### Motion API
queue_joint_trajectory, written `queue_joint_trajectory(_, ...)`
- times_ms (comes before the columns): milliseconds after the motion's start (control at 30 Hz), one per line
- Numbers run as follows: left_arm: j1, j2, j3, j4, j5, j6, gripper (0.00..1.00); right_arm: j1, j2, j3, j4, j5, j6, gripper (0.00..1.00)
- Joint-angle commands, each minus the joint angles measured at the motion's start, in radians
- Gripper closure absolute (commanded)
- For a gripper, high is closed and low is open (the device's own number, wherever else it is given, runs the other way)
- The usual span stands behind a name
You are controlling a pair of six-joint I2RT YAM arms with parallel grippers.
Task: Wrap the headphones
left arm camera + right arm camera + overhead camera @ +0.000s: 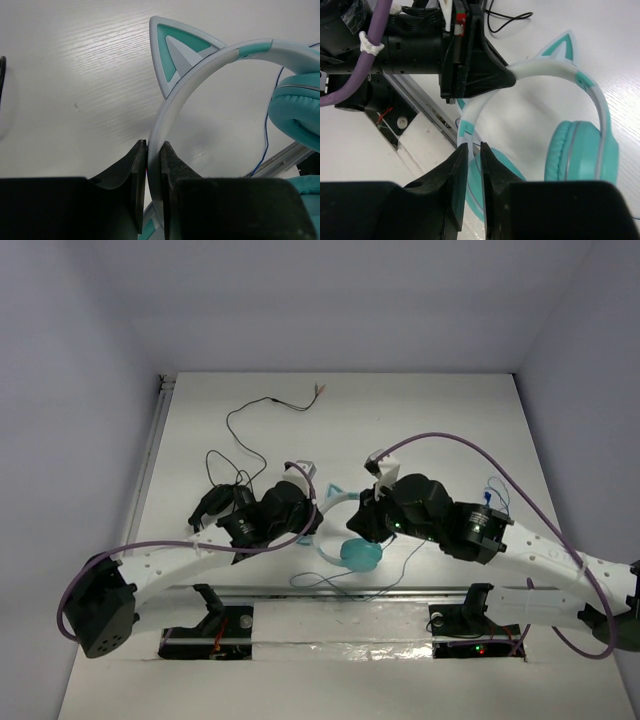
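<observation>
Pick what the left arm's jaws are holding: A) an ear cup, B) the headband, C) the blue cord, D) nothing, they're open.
B: in the left wrist view the left gripper has its jaws shut on the headphones, pinching the pale headband from both sides.

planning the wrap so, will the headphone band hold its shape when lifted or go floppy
The headband looks like thin moulded plastic, so it likely flexes slightly but holds its arc between the left gripper and right gripper. The thin blue cord lies loose, probably limp and light.
</observation>
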Motion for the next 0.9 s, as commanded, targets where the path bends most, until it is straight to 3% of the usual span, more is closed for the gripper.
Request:
queue_joint_trajectory(0,-0.003,-0.095,0.017,0.044,-0.044,-0.042,1.00,0.005,-0.067,0.009,0.000,0.044,0.018,0.77)
queue_joint_trajectory(233,-0.003,-0.115,0.125,-0.087,-0.119,-0.060,1.00,0.005,-0.166,-0.111,0.031,-0.088,0.085,0.67)
queue_joint_trajectory(267,-0.003,-0.109,0.160,-0.114,-0.153,-0.063,1.00,0.005,-0.187,-0.141,0.084,-0.088,0.091,0.69)
queue_joint_trajectory(300,-0.003,-0.093,0.196,-0.138,-0.172,-0.067,1.00,0.005,-0.209,-0.163,0.097,-0.088,0.099,0.84)
queue_joint_trajectory(400,0.043,-0.071,0.364,-0.230,-0.221,-0.056,1.00,0.005,-0.310,-0.241,0.192,-0.088,0.104,0.94)
queue_joint_trajectory(567,0.238,-0.031,0.624,-0.280,-0.041,-0.010,1.00,0.005,-0.448,-0.339,0.307,0.025,0.124,0.94)
queue_joint_trajectory(633,0.252,-0.020,0.728,-0.304,-0.005,-0.002,1.00,0.005,-0.450,-0.360,0.342,0.070,0.130,0.71)
queue_joint_trajectory(667,0.252,-0.010,0.772,-0.324,-0.005,0.010,1.00,0.005,-0.425,-0.372,0.371,0.083,0.119,0.47)
queue_joint_trajectory(700,0.252,-0.010,0.814,-0.342,0.002,0.015,1.00,0.005,-0.407,-0.375,0.388,0.102,0.116,0.38)
queue_joint_trajectory(800,0.252,0.030,0.987,-0.428,0.032,0.039,1.00,0.005,-0.341,-0.363,0.456,0.165,0.082,0.23)
queue_joint_trajectory(867,0.252,0.044,1.105,-0.494,0.035,0.045,1.00,0.005,-0.328,-0.349,0.471,0.205,0.052,0.22)
